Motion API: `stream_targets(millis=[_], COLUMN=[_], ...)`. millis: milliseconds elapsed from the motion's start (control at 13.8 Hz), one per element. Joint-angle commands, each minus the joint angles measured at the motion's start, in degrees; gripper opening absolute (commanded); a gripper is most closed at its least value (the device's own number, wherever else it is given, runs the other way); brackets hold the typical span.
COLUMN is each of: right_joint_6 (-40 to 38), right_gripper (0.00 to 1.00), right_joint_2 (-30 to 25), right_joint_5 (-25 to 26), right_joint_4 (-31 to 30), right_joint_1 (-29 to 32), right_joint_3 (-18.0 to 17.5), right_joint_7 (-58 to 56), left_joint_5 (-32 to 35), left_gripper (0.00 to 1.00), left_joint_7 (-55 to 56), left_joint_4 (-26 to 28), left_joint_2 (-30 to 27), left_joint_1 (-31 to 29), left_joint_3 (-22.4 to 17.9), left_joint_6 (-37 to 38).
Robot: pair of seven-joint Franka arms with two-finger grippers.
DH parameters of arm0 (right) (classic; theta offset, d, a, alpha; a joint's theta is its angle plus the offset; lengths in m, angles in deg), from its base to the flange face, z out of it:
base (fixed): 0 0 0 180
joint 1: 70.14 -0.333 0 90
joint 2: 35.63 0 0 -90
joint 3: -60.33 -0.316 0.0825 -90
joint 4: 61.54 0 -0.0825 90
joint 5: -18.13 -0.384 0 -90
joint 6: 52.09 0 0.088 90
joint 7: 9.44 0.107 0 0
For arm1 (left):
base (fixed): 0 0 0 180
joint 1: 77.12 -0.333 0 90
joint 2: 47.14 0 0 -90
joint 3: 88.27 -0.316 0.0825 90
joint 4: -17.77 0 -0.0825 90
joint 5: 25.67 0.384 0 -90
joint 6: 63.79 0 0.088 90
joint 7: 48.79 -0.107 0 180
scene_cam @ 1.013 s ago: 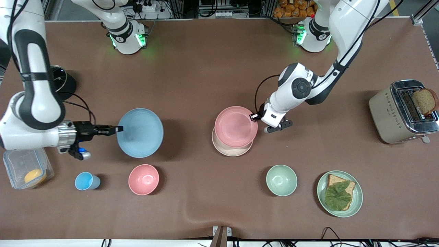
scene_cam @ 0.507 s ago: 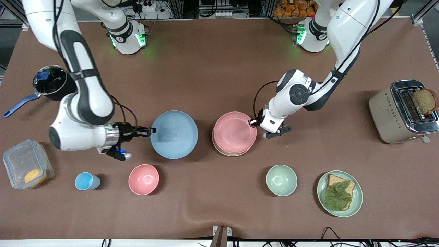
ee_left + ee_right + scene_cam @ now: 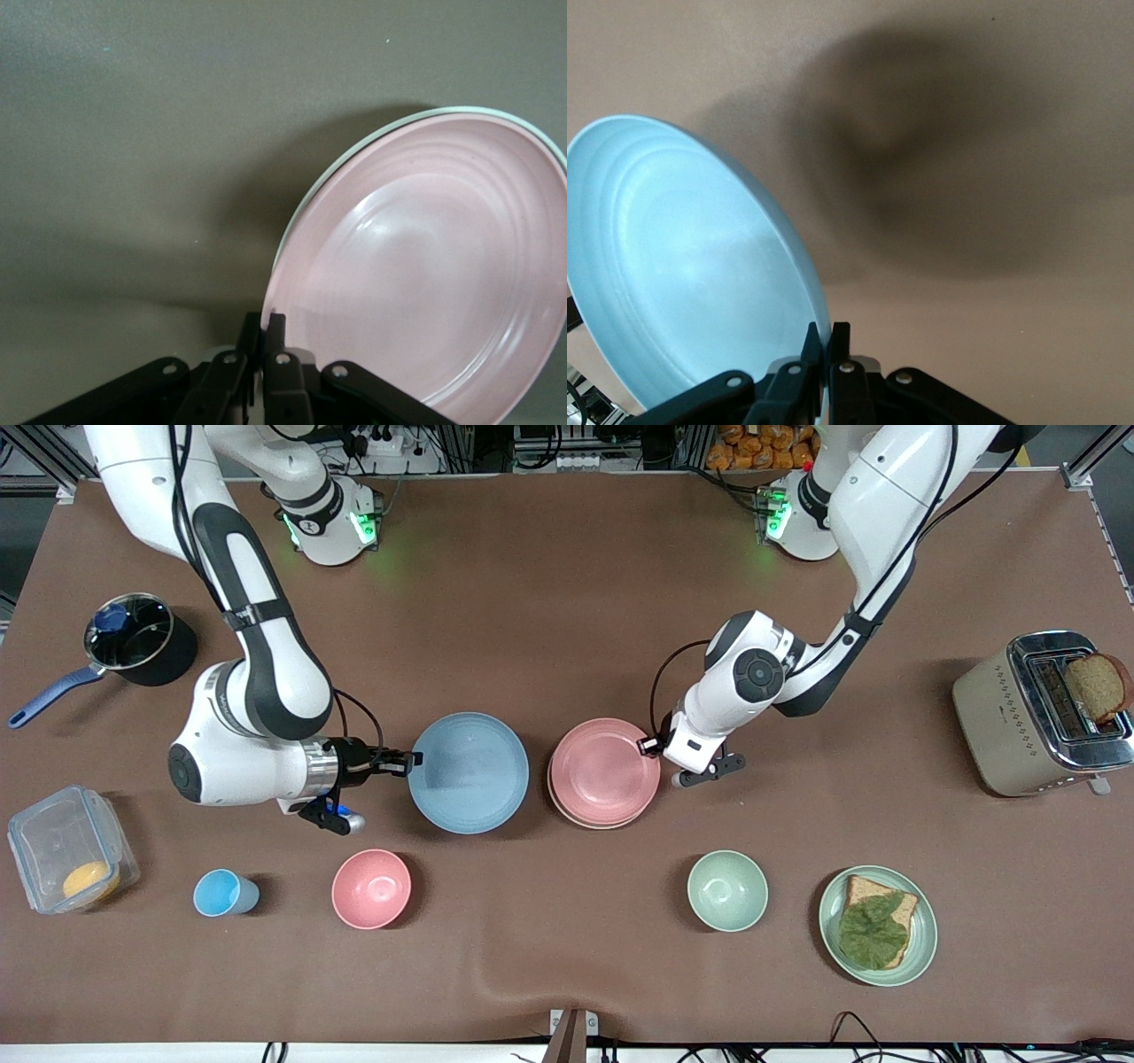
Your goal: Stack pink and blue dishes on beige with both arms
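Note:
The pink plate (image 3: 604, 771) is held over the beige plate (image 3: 580, 820), of which only a thin crescent of rim shows. My left gripper (image 3: 654, 746) is shut on the pink plate's rim at the edge toward the left arm's end. In the left wrist view its fingers (image 3: 276, 326) pinch the pink plate (image 3: 425, 266), with a pale rim (image 3: 354, 149) just beneath. The blue plate (image 3: 469, 772) hangs above the table beside the pink one, held by its rim in my shut right gripper (image 3: 412, 762). The right wrist view shows the blue plate (image 3: 682, 266) clamped between the fingers (image 3: 838, 332), its shadow on the table below.
Nearer the front camera stand a blue cup (image 3: 223, 893), a pink bowl (image 3: 372, 888), a green bowl (image 3: 727, 890) and a green plate with bread and a leaf (image 3: 831, 921). A toaster (image 3: 992, 717), a black pot (image 3: 137, 642) and a clear container (image 3: 44, 841) sit at the table's ends.
The right arm has carried the blue plate toward the pink plate, and it now hangs right beside it. The pink plate has come down and is still held just above the beige plate.

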Motion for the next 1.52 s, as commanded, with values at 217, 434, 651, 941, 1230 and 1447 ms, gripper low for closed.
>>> stream_targets(millis=[217,434,651,941,1230,1447], right_joint_6=[0.7,3.6,4.8,16.6,22.7,27.1], right_gripper=[0.0,0.0,0.0,0.0,0.0,0.0], right_joint_2=[-0.6,-0.6,-0.5,1.3,3.5,5.0], right_joint_5=[-1.2,-1.1,-1.2,-1.3,-6.4,-9.1], right_joint_4=[-0.5,-1.4,-1.4,-3.9,-3.4,-2.7], right_joint_1=[-1.1,-3.4,-4.8,-12.9,-17.5,-20.8], right_joint_3=[0.0,0.0,0.0,0.0,0.0,0.0], right_joint_7=[0.6,3.7,6.3,14.9,18.0,19.7], left_joint_5=[1.8,2.1,2.7,12.4,12.9,12.0], left_gripper=[0.54,1.0,1.0,1.0,1.0,1.0], left_joint_7=[4.5,9.8,10.0,4.6,-14.2,-21.7], left_joint_4=[-3.5,-4.0,-3.9,-4.7,-16.3,-24.0], left_joint_2=[1.9,1.2,-6.7,-20.8,-25.4,-25.6], left_joint_1=[1.1,2.1,-1.1,-8.9,-14.1,-17.2], left_joint_3=[-0.6,-0.7,-0.7,-0.6,-0.6,-0.1], left_joint_6=[-0.3,-0.2,3.6,16.6,40.1,50.0])
